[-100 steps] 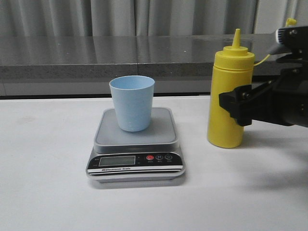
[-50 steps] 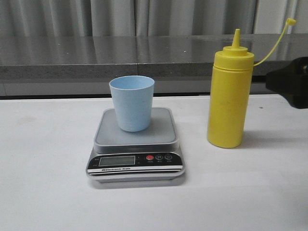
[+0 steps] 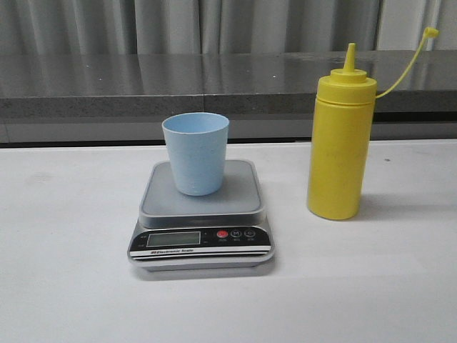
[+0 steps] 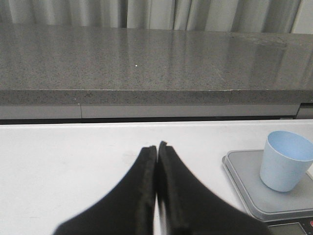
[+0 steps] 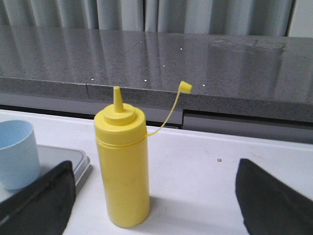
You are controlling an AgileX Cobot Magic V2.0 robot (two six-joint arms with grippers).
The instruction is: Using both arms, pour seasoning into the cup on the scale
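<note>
The yellow seasoning bottle (image 3: 340, 143) stands upright on the white table, right of the scale (image 3: 201, 214), its cap hanging off on its tether. The pale blue cup (image 3: 196, 153) stands on the scale's platform. Neither arm shows in the front view. In the right wrist view my right gripper (image 5: 156, 196) is wide open and empty, with the bottle (image 5: 122, 171) standing ahead between its fingers, apart from both. In the left wrist view my left gripper (image 4: 157, 149) is shut and empty over bare table, with the cup (image 4: 286, 160) and scale (image 4: 259, 188) off to one side.
A dark grey stone counter (image 3: 178, 82) with curtains behind it runs along the back of the white table (image 3: 64, 271). The tethered cap (image 3: 430, 32) sticks out to the bottle's right.
My right gripper was at the bottle in the front view a second ago. It drew back to the right and has left that view. The bottle, cup and scale have not moved.
</note>
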